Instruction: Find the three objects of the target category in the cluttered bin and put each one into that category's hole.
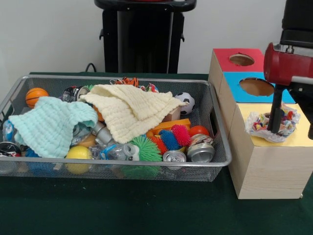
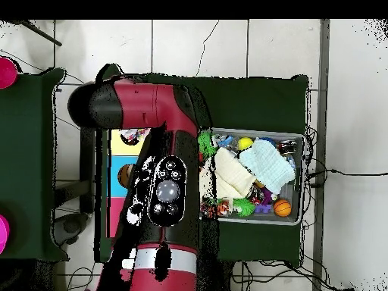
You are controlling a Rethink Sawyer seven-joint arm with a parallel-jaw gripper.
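Bin [image 1: 222, 161]: wire-mesh tray on the green table [image 1: 122, 210], crowded with mixed items; in the overhead view its grey rim [image 2: 258, 135] shows beside the arm.
Bin, near edge: two drink cans [image 1: 188, 154] lying end-on at the front right; green spiky ball [image 1: 145, 148] just beside them; yellow ball [image 1: 78, 152] further left, against the front mesh.
Bin, middle: blue and pink spiky balls [image 1: 175, 137] touching each other; orange block [image 1: 168, 125] behind them; red ball [image 1: 198, 130] near the right wall.
Bin, cloths: mint cloth [image 1: 51, 125] draped over the left half; cream cloth [image 1: 132, 110] draped across the centre, covering whatever lies under it.
Bin, far side: small basketball [image 1: 35, 95] at the back left corner; small soccer ball [image 1: 186, 102] at the back right.
Sorting box [image 1: 266, 166]: wooden, right of the bin, with a yellow top nearest, then blue [image 1: 247, 78], then red [image 1: 227, 54]; the blue and red tops show round holes.
Crumpled wrapper bundle [image 1: 266, 125]: white with coloured specks, resting on the yellow top over its hole area.
Gripper [image 1: 275, 128]: dark fingers stand wide open by the bundle; grasp or release cannot be told.
Arm [image 2: 163, 174]: red and black, above the box.
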